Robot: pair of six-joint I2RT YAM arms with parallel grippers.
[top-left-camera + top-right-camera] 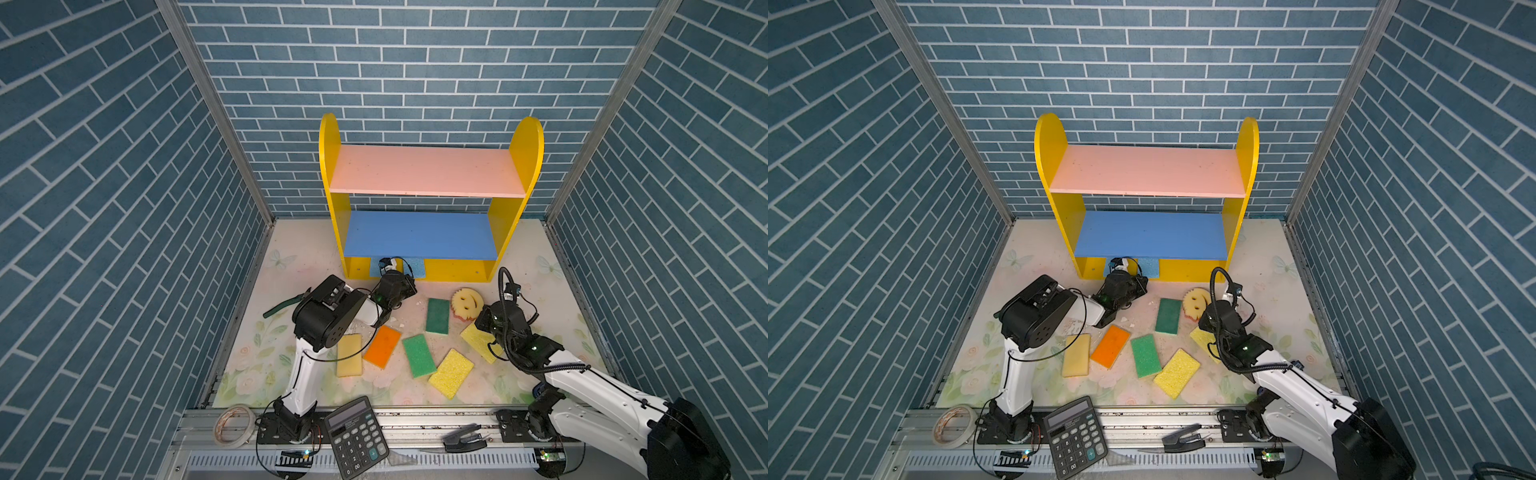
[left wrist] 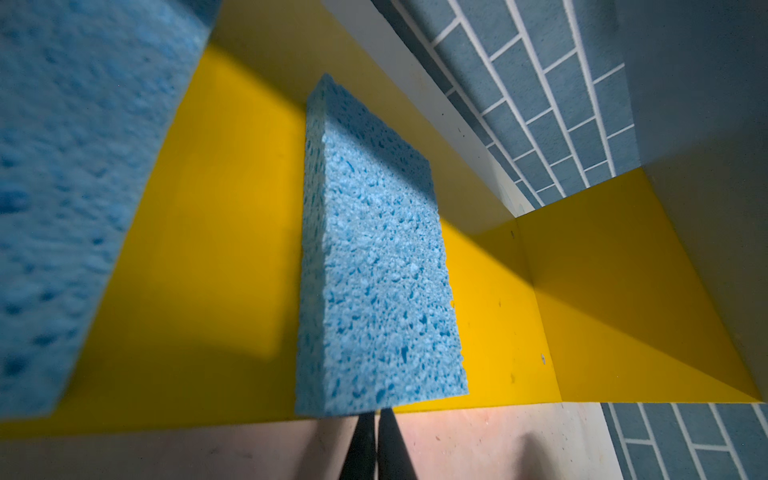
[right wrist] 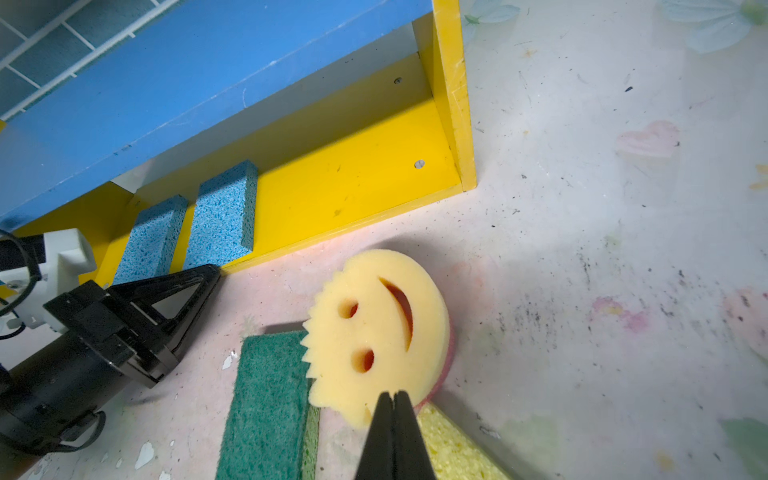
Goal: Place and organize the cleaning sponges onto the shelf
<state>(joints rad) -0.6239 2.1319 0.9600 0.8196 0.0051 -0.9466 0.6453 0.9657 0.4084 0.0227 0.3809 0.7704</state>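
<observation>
- On the yellow base (image 3: 332, 178) of the shelf (image 1: 419, 170) — two light blue sponges (image 3: 224, 212) lying flat, side by side toward its left end, narrow gap between.
- Left gripper (image 2: 375, 415): fingers pressed together, pinching nothing, tips at the base's front edge, just beside the blue sponge closer to mid-base.
- Right gripper (image 3: 394, 397): squeezed tight too, empty, tips over the rim of the round yellow smiley sponge (image 3: 374, 328).
- Smiley sponge on the table (image 1: 291, 257) near the base's right front corner, beside a dark green sponge (image 3: 266, 399) and a yellow sponge (image 3: 453, 449).
- Mid-table, apart from the shelf — orange sponge (image 1: 382, 346), light green sponge (image 1: 419, 355), two more yellow sponges (image 1: 451, 373), all flat.
</observation>
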